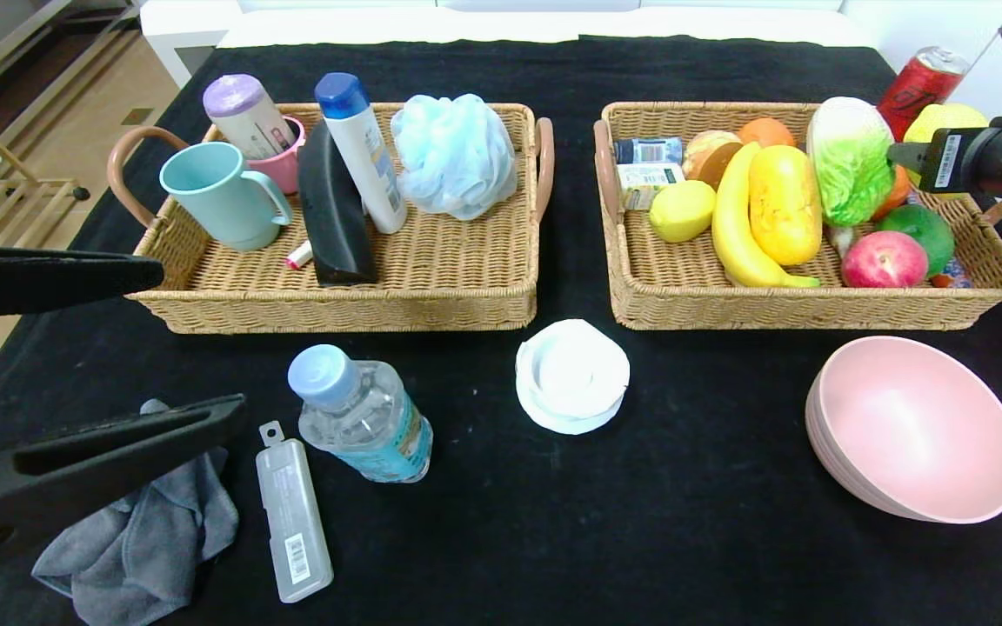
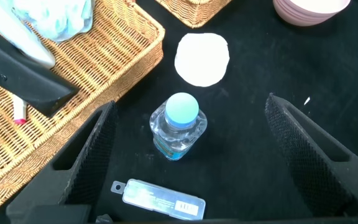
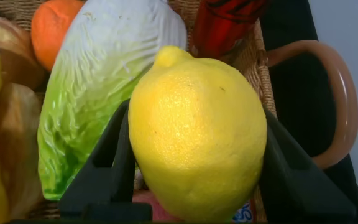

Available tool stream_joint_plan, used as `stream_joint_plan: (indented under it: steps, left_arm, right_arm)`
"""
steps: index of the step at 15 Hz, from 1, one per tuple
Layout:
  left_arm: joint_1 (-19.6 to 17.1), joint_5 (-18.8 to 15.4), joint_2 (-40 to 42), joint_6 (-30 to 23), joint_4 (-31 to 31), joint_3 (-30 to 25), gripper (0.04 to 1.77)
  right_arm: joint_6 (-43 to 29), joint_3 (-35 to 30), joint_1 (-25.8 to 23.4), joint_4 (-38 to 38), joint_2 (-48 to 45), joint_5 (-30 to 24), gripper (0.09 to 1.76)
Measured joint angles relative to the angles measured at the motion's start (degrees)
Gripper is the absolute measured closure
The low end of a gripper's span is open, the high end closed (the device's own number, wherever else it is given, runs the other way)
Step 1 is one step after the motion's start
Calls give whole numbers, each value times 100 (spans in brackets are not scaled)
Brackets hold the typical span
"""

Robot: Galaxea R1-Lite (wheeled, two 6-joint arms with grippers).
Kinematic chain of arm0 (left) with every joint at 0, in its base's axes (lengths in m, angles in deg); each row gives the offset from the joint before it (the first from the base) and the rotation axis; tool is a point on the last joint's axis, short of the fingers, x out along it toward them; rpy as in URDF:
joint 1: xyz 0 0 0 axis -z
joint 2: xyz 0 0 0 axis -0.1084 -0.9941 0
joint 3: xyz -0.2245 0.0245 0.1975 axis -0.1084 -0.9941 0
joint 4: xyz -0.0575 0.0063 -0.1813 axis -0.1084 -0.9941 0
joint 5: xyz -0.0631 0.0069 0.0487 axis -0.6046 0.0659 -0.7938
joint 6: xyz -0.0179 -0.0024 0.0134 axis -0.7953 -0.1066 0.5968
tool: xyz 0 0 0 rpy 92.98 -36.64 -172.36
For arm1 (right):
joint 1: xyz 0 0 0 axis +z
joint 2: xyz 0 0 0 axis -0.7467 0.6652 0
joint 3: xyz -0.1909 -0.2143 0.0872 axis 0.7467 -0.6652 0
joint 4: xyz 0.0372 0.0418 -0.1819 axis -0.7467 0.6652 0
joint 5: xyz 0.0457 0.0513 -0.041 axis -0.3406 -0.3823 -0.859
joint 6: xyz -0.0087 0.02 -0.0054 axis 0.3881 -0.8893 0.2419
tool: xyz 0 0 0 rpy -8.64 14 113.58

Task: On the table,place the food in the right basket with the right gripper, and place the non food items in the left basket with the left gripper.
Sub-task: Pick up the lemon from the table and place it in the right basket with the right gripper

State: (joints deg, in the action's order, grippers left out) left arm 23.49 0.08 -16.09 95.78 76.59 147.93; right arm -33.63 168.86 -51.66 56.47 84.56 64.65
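1. Head view: the right tool [image 1: 897,156] hung over the far end of the right basket [image 1: 805,304], clamped on a lemon [image 1: 945,122]; the step in hand was likely dropping it in.
2. Left wrist view: the left tool [image 2: 191,143], spread wide, hovered above the water bottle [image 2: 179,127] on the table [image 2: 247,174].
3. Right wrist view: the lemon [image 3: 197,130] sat between the fingers [image 3: 104,162] over the basket; next, they needed to part.

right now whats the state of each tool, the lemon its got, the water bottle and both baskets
right tool: shut on lemon, over the right basket's far end
lemon: held aloft, not yet released
left tool: open, water bottle between its fingers, untouched
water bottle: capped, on the table
left basket: partly filled
right basket: crowded with produce
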Motion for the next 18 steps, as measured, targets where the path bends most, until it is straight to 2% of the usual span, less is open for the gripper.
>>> stream_joint_plan:
  steps: [7, 15, 18]
  left_arm:
    - [0, 0, -20, 9, 2, -11, 9]
    - [0, -9, -37, 9, -4, -22, 9]
    - [0, -11, -39, 9, -6, -22, 9]
  right_arm:
    - [-354, 107, -297, 20, 96, -366, 72]
    - [-495, 107, -384, 15, 101, -389, 72]
    - [-497, 98, -380, 11, 107, -396, 55]
